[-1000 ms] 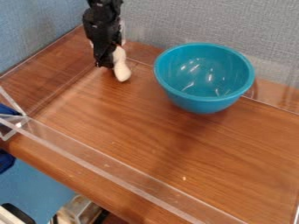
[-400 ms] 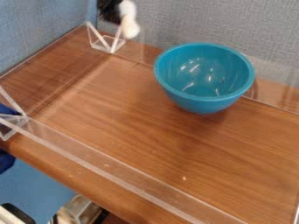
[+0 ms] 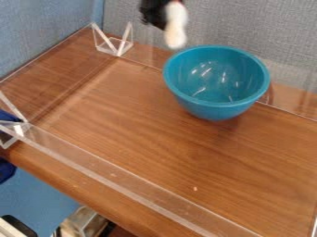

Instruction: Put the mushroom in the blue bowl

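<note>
Camera view, black claw (image 3: 158, 13) clamped on small white-stemmed toy mushroom (image 3: 175, 28), risen and shifted toward three o'clock, now at eleven o'clock of glossy turquoise-blue bowl (image 3: 218, 81), wooden bench (image 3: 148, 139) unchanged.

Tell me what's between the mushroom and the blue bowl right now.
Nothing. In the camera view the mushroom, held up in the gripper, hangs above the bowl's back-left rim, with only open air and the grey wall behind in that gap.
</note>
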`<state>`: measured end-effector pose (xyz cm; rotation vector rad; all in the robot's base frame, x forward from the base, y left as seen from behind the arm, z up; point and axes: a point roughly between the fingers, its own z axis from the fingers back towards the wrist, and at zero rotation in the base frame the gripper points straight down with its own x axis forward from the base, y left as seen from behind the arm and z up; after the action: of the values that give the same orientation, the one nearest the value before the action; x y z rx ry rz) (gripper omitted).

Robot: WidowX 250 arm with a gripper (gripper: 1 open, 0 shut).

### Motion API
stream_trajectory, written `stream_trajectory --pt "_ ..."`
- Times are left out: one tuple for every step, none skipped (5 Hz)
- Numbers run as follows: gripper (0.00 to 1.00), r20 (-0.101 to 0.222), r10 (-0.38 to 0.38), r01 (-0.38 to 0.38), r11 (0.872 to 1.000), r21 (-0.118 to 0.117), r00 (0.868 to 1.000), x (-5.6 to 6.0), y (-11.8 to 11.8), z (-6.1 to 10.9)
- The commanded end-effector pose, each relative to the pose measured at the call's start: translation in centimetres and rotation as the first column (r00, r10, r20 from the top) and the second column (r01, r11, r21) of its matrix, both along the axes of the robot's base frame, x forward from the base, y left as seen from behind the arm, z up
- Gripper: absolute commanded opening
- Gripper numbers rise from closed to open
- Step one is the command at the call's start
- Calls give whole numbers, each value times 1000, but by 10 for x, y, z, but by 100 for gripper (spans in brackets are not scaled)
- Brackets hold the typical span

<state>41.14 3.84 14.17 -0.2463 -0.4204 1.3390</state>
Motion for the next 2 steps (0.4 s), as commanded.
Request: stream_trajectory --pt "0 81 -72 71 997 13 994 -1 -47 29" --pt "0 60 -102 102 995 -1 993 0 -90 15"
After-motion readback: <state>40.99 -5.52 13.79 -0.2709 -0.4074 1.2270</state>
